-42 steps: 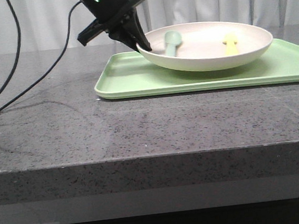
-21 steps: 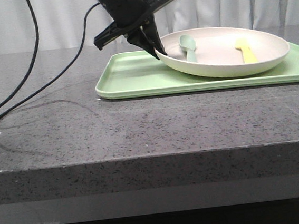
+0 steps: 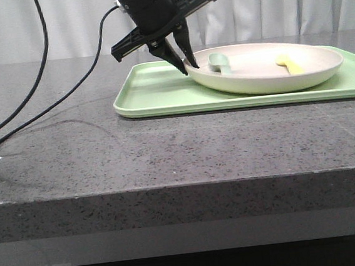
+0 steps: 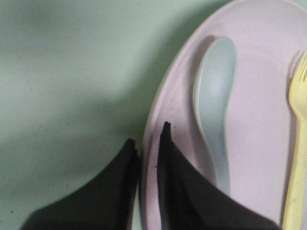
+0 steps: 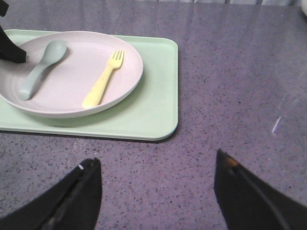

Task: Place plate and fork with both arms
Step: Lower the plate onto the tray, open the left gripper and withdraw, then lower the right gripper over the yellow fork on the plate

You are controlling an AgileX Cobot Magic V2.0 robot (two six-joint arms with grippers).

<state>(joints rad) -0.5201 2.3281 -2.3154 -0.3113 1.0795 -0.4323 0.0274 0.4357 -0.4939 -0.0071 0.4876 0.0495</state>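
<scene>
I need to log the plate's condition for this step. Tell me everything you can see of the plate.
The plate is large, round, shallow and cream-white, matte, with a raised rim. It rests level on the light green tray. A grey-green spoon and a pale yellow fork lie inside it, apart. The left gripper has its fingers either side of the rim's left edge, slightly parted.

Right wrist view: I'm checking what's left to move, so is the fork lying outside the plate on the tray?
No, the fork lies inside the plate, beside the spoon.
</scene>
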